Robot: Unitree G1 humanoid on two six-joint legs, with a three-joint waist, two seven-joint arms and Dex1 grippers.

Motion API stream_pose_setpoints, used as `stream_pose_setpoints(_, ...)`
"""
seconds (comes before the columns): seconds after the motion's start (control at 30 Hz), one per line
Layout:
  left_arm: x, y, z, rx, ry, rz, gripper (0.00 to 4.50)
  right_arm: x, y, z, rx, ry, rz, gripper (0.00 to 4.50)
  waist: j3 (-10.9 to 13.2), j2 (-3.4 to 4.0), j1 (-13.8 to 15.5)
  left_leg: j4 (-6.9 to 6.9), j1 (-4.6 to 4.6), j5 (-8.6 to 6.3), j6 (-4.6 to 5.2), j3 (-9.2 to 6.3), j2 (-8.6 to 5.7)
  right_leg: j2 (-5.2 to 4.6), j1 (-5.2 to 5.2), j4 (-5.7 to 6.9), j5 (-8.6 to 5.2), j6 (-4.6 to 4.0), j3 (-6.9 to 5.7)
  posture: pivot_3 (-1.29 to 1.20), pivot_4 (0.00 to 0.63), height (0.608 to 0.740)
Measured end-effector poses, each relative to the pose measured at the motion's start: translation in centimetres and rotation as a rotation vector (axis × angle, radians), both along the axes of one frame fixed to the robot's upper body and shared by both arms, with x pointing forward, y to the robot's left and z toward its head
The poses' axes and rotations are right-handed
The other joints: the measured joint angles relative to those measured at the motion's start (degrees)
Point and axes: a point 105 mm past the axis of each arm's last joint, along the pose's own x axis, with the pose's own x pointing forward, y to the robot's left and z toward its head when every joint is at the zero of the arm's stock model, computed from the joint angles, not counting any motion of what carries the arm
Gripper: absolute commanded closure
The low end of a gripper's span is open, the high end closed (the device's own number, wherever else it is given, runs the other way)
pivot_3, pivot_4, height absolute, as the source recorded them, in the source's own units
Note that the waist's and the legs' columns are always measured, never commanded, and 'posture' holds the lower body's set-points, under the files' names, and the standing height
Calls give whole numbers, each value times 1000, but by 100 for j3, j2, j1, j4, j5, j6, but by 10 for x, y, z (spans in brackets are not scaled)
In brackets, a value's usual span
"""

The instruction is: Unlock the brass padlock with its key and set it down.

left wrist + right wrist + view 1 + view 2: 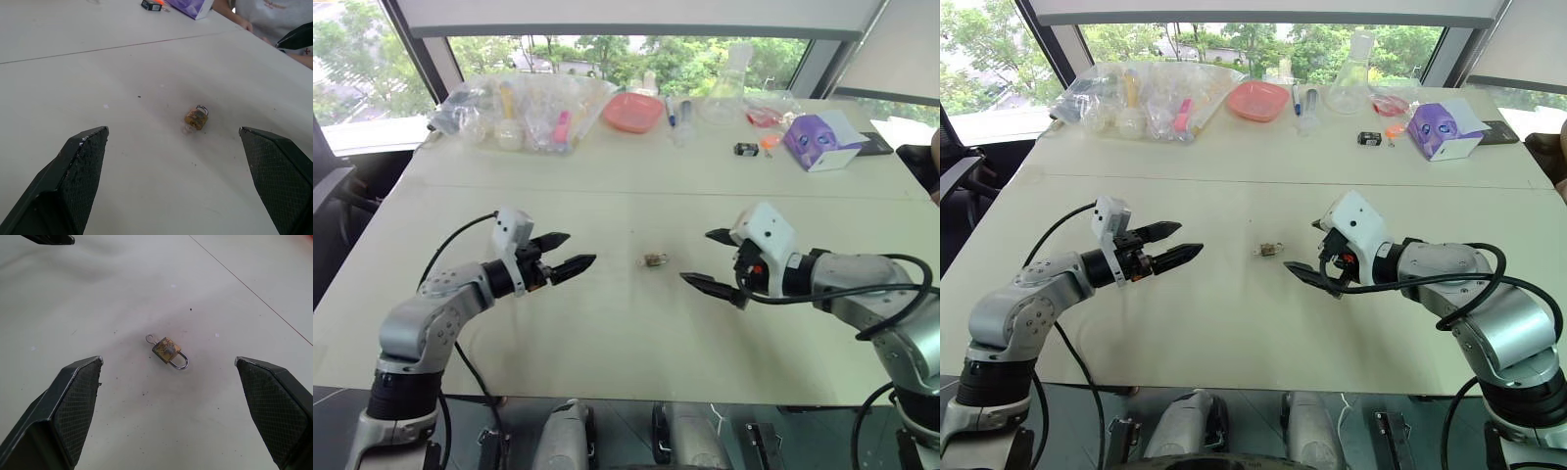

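Nearest the robot, the left pincer (568,253) and right pincer (708,260) hover above the white surface (607,333), each spread wide and empty, touching nothing. Between them, apart from both, the brass padlock (654,259) lies on its side with the shackle apparently seated (a small ring at its base suggests the key is inserted). Judged status: grasping, unlocking and set-down all remain. Clutter lines the far edge.

Brass padlock (1268,250) lies on table (1234,323) (between both open grippers)
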Motion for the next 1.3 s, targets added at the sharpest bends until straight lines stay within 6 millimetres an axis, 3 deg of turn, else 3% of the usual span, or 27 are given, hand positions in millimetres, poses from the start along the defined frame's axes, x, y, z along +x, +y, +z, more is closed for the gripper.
stream_pose_setpoints(0.77,6,-1,7,60,-29,-31,73,8,0,2,-11,-21,-5,0,0,0,0,1,1,1,-1,2,-1,2,0,2,0,0,0,0,150,733)
stream_pose_setpoints(0.9,4,4,5,195,-19,-130,73,23,11,-18,-84,47,54,0,0,0,-35,-1,4,0,0,4,0,6,-2,2,0,-2,0,0,150,733)
stream_pose_setpoints(1.03,-1,7,4,209,8,-195,73,38,21,-47,-133,126,103,0,2,1,-6,-1,-3,2,-3,5,0,6,-8,1,0,-1,0,0,150,733)
stream_pose_setpoints(1.3,-12,8,10,232,15,-252,73,65,42,-56,-175,118,227,0,2,0,-3,2,-5,16,-27,7,0,3,-8,1,0,0,0,0,150,733)
